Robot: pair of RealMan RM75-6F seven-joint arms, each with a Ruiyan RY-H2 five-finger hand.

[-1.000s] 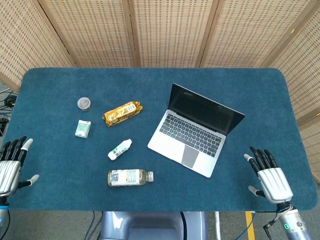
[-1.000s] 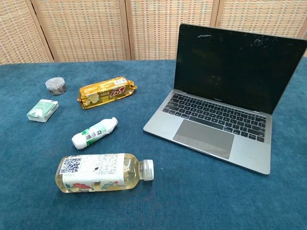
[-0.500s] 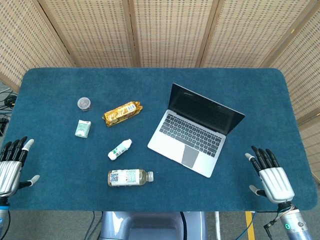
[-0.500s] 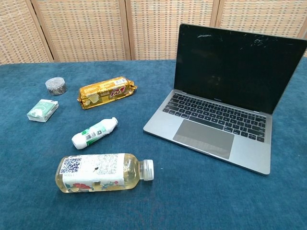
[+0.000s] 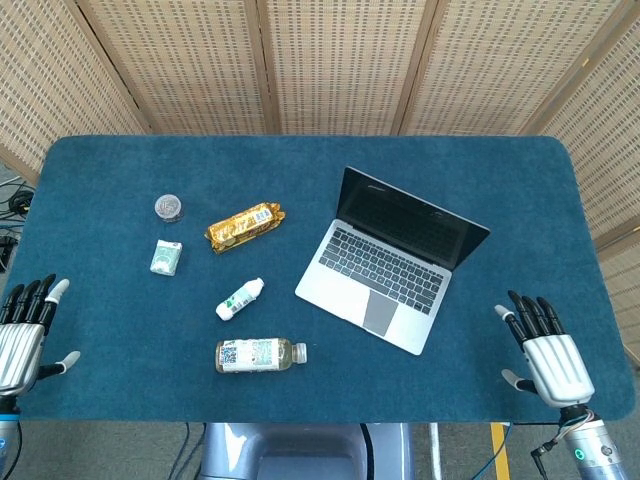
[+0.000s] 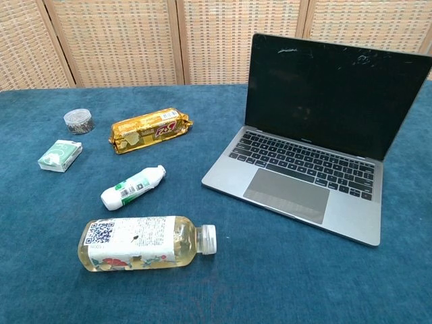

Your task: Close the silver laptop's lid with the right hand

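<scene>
Two hands are resting at the bottom edge of the head view, both holding nothing with fingers spread: the left hand (image 5: 22, 335) in the lower left corner, the right hand (image 5: 548, 356) in the lower right, near the laptop's front corner but apart from it. Neither is showing in the chest view. Just above the bottom centre, a bottle (image 5: 258, 354) of pale liquid is lying on its side on the blue counter (image 5: 470, 390), with a small white bottle (image 5: 240, 299) lying tilted beyond it. Right of centre, the laptop (image 5: 390, 262) is sitting angled, its lid (image 6: 334, 91) standing open and the screen dark. Further up on the left, a green-and-white carton (image 5: 166, 257), a gold packet (image 5: 244, 226) and a small jar (image 5: 169, 207) are lying apart.
</scene>
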